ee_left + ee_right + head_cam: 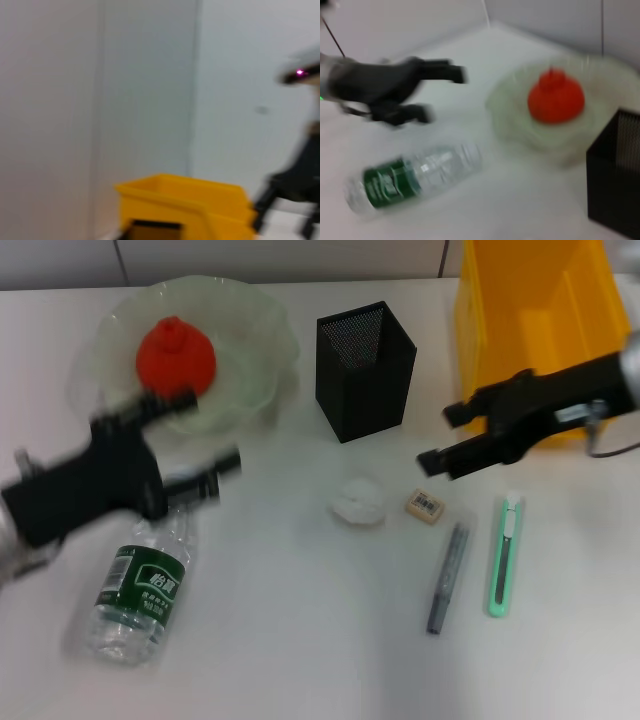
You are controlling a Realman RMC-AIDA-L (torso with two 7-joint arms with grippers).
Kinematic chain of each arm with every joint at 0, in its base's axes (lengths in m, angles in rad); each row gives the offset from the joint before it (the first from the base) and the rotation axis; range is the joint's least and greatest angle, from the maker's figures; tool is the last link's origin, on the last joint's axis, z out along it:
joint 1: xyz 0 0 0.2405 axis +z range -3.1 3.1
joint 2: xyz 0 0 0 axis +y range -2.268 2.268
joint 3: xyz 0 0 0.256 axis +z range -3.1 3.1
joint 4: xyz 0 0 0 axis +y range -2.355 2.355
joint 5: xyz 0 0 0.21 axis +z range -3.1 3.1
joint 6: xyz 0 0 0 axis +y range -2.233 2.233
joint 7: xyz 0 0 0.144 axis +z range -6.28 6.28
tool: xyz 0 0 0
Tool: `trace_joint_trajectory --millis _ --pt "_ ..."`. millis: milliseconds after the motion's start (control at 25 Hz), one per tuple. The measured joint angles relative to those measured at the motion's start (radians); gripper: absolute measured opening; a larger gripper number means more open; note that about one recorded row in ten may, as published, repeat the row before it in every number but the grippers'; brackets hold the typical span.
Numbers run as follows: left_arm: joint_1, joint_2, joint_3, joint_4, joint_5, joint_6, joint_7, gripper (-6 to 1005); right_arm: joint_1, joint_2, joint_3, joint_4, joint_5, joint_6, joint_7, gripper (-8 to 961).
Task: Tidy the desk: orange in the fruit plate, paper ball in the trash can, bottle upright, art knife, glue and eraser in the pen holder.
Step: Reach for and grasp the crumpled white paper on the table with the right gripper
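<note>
The orange [176, 355] lies in the pale green fruit plate [250, 312]. The clear bottle [140, 590] with a green label lies on its side at the front left. My left gripper [205, 437] is open and empty, just above the bottle's neck end; it also shows in the right wrist view [440, 93], next to the bottle [415, 177]. The white paper ball [358, 502], eraser [425, 504], grey glue stick [448, 578] and green art knife [505, 555] lie on the table. My right gripper [442, 438] is open and empty, above and behind the eraser.
The black mesh pen holder [365, 370] stands at the back centre. The yellow trash bin [535, 330] stands at the back right, behind my right arm; it also shows in the left wrist view [185, 205]. The orange [555, 97] and pen holder [615, 175] show in the right wrist view.
</note>
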Motion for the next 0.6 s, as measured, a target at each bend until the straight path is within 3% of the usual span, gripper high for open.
trace_joint_trajectory --millis 120,160,320,600 --pt "0.046 -0.007 0.002 -0.003 0.102 0.073 0.014 807 0.074 -0.001 -0.15 -0.02 -0.116 0.018 0.211 825" --pt "0.046 -0.007 0.002 -0.003 0.102 0.073 0.014 819 0.074 -0.001 -0.15 -0.02 -0.116 0.018 0.211 825" --pt "0.049 -0.009 0.003 -0.014 0.181 0.095 0.011 844 0.116 -0.001 -0.314 0.013 -0.152 0.113 0.339 825" --pt "0.042 -0.013 0.011 -0.018 0.219 0.097 0.008 844 0.133 0.001 -0.427 0.074 -0.186 0.249 0.395 825"
